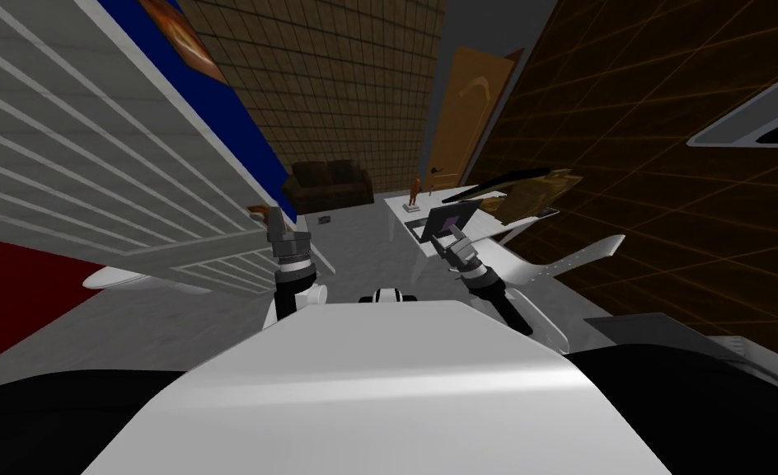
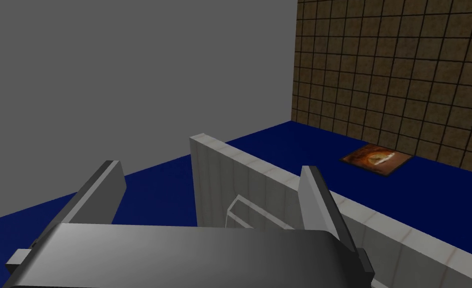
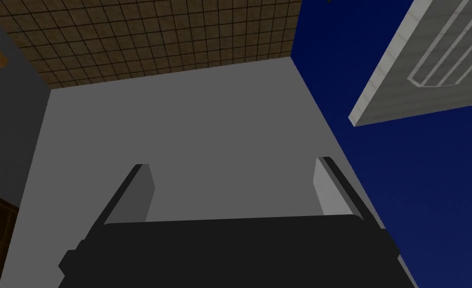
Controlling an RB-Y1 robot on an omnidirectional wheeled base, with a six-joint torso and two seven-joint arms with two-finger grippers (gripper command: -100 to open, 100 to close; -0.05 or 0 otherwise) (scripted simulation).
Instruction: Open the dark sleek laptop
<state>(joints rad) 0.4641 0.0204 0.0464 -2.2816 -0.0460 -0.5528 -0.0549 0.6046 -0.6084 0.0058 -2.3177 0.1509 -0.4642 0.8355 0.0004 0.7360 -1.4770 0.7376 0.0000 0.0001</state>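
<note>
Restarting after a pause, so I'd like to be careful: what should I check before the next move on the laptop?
1. Left gripper open: ok.
2. Right gripper open: ok.
3. Laptop in the head view, on the table: ok.
4. Right gripper aimed at laptop: not ok, it points upward.
5. Lid shut or raised: raised.
6. Figurine apart from laptop: ok.

Dark laptop (image 1: pixel 452 219) on the white table (image 1: pixel 397 210), lid up, roughly upright, dim greyish screen toward me.
</note>
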